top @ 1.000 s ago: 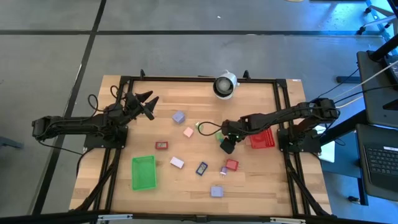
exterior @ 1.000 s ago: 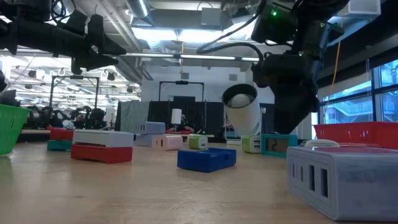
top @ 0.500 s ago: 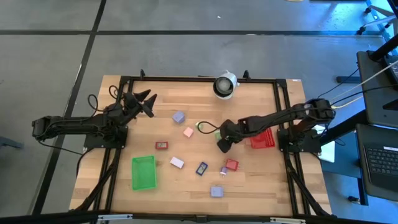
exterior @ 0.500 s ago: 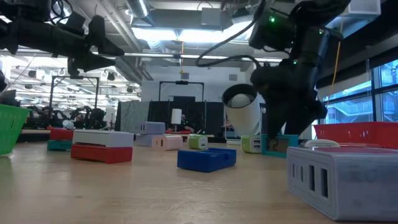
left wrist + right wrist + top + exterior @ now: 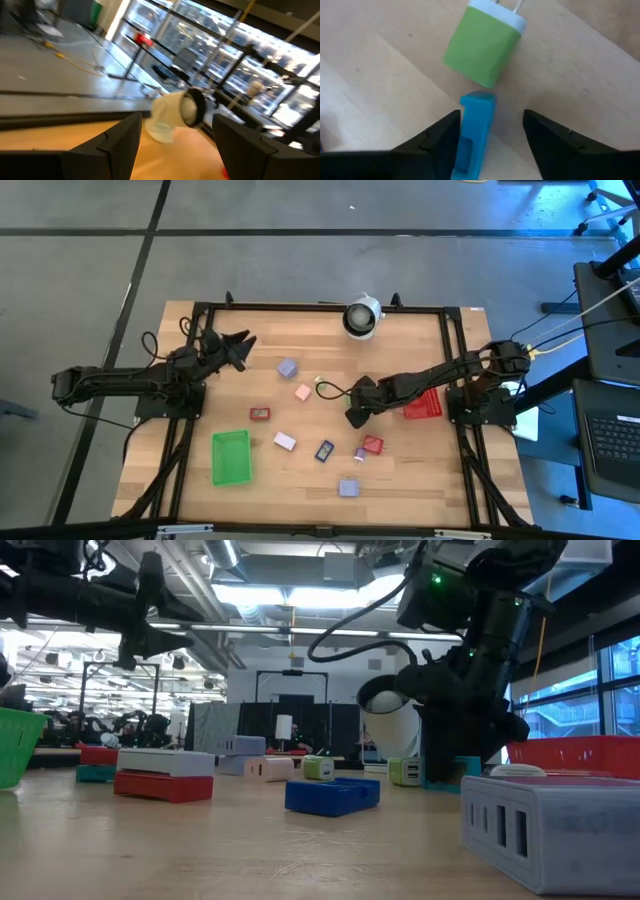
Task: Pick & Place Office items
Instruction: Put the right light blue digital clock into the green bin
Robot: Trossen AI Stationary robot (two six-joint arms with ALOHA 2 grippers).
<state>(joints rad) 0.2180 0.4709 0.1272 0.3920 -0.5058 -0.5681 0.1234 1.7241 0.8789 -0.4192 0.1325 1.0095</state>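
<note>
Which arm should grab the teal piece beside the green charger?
Right. The right gripper is already down at mid-table with its fingers open on either side of the teal piece, next to the green charger. The left gripper is raised near the table's far left, well away.

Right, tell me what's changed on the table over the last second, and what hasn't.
The right gripper has dropped from above the table to the wood, its open fingers now straddling a teal piece beside a light green piece; neither is gripped yet. The left gripper only twitched, staying raised near the far left corner. The other pieces, the green bin and the red bin lie as before.
</note>
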